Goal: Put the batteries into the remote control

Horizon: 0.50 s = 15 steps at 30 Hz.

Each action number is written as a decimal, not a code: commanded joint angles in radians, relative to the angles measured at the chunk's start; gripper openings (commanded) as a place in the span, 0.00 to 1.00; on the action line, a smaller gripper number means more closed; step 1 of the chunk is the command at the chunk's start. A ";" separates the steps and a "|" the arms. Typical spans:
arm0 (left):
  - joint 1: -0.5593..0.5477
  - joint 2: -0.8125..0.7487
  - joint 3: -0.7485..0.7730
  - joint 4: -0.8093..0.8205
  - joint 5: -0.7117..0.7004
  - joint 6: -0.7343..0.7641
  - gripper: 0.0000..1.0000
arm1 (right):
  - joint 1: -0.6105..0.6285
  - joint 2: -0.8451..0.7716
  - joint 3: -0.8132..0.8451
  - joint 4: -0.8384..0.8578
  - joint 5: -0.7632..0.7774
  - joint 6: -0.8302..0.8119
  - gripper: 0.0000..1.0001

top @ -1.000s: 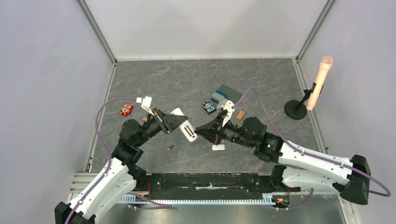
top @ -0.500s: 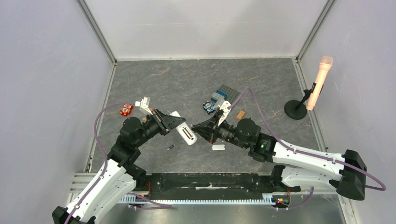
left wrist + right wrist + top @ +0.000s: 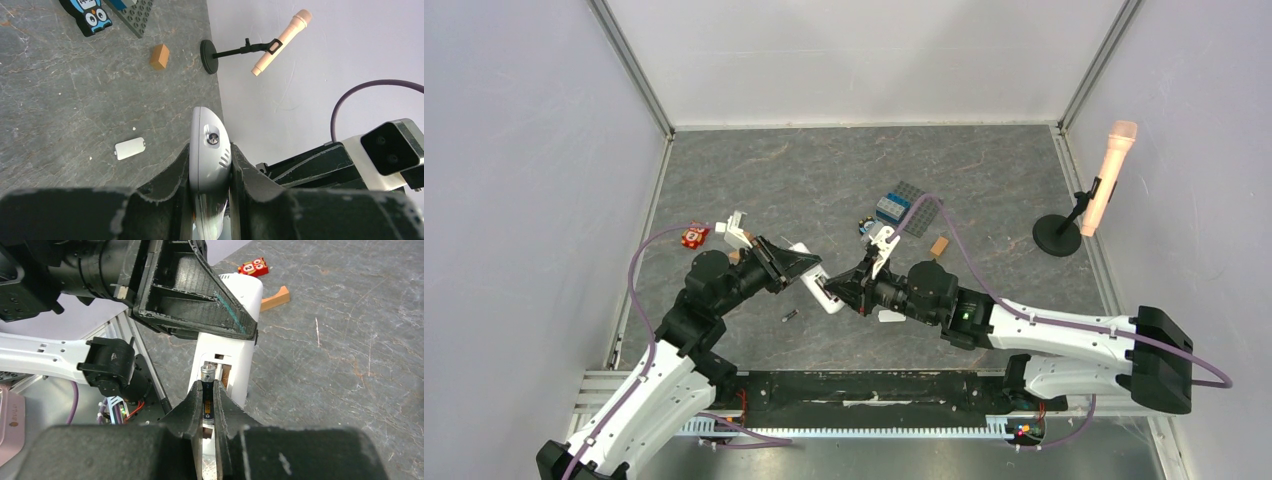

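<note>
Nearest the arm bases, a tiny dark cylindrical battery with silvery ends [image 3: 791,316] lies loose on the grey marbled table [image 3: 754,190]. A small white rectangular cover [image 3: 130,148] lies well apart from it. Above them, the left gripper [image 3: 210,162] clamps the slim white plastic remote control [image 3: 210,130] by its sides, off the table. The right gripper [image 3: 207,390] pinches a second dark battery [image 3: 207,374], whose silvery tip sits at the remote's open compartment. Farther back sits an orange-brown block [image 3: 159,56].

The right gripper [image 3: 844,291] has travelled leftward and now meets the open end of the remote control [image 3: 817,280]; its pinched battery [image 3: 207,382] now sits at the compartment mouth. The left gripper [image 3: 796,266] has brought the remote slightly nearer the bases.
</note>
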 commanded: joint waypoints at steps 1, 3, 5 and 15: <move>0.002 -0.002 -0.003 0.008 0.004 -0.043 0.02 | 0.009 0.016 0.020 0.056 0.049 -0.024 0.06; 0.002 -0.005 -0.003 0.009 0.011 -0.046 0.02 | 0.011 0.022 0.020 0.057 0.056 -0.033 0.06; 0.001 -0.006 -0.002 0.009 0.017 -0.046 0.02 | 0.011 0.028 0.019 0.058 0.064 -0.042 0.06; 0.001 -0.006 0.000 -0.010 0.026 -0.034 0.02 | 0.013 0.054 0.031 0.075 0.081 -0.045 0.07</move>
